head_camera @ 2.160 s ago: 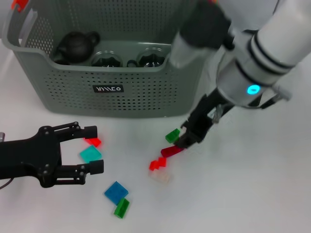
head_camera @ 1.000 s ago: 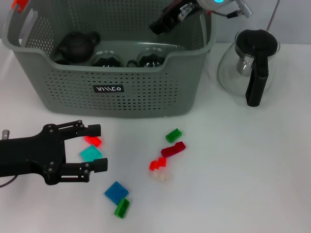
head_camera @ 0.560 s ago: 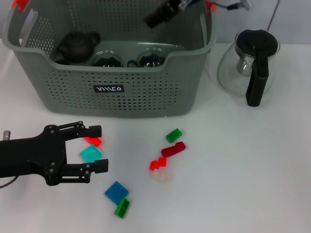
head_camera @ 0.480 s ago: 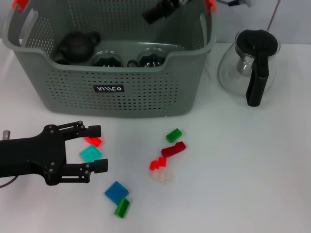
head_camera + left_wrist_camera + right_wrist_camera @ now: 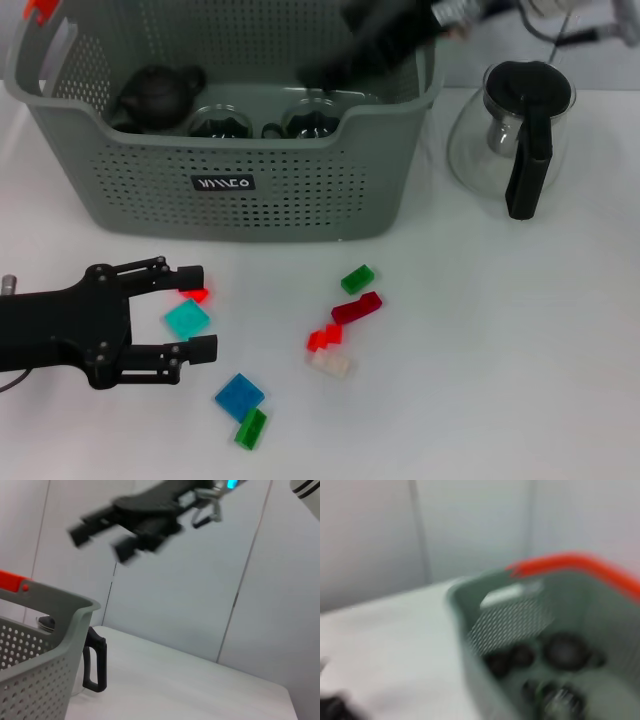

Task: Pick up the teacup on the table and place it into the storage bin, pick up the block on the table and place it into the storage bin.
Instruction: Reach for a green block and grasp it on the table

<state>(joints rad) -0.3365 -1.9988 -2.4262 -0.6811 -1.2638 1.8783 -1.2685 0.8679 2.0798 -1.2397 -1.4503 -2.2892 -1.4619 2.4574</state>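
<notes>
A: Right gripper [image 5: 325,72]?
B: Over storage bin [image 5: 225,185], 12 o'clock; wide open.
A: Left gripper [image 5: 197,311]?
B: Spread wide in the air, 8 o'clock above tabletop [image 5: 480,340].

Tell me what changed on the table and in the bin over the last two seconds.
The right gripper left the red blocks on the table, rose, swung over the storage bin and now hangs blurred above its right side. Whether it carried anything is not visible. The left gripper, open high above the table, edged slightly lower. The blocks, the black teapot and glass pitcher stayed put.
</notes>
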